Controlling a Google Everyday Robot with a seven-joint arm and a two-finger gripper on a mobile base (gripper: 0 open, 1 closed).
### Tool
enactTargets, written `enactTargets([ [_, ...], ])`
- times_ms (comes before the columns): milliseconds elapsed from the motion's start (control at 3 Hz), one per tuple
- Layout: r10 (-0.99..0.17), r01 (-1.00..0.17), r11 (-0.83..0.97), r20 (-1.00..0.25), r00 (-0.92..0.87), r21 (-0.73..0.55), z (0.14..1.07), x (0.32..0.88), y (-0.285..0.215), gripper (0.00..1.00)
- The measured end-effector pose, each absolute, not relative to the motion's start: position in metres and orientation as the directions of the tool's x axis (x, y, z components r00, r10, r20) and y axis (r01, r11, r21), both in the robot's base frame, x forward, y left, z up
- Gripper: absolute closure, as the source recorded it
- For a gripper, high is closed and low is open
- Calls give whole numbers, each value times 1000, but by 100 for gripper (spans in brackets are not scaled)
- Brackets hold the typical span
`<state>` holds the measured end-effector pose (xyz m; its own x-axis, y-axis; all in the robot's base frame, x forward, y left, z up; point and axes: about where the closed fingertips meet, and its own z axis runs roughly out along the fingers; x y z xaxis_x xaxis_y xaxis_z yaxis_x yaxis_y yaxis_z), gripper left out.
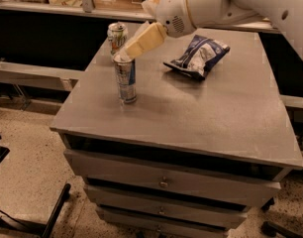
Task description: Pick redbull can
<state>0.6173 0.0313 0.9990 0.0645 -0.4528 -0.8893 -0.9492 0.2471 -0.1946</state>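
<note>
Hovering at approach step, gripper [127, 53] just over top of redbull can [126, 81], upright near left edge of table [191, 113], not yet grasped, grip fully open; next, descend squarely around it, avoiding white can [117, 33] behind.

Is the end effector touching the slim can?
Cannot tell. In the camera view the end effector overlaps the slim can at its top; no gap shows.
</note>
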Motion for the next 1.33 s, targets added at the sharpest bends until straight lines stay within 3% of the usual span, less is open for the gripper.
enactTargets([
  [333, -358, -948, 279, -933, 44, -152, 981, 618, 31, 0],
  [1000, -319, -951, 270, -946, 63, -154, 981, 617, 34, 0],
  [1333, -226, -960, 228, -968, 113, -165, 974, 616, 47, 0],
])
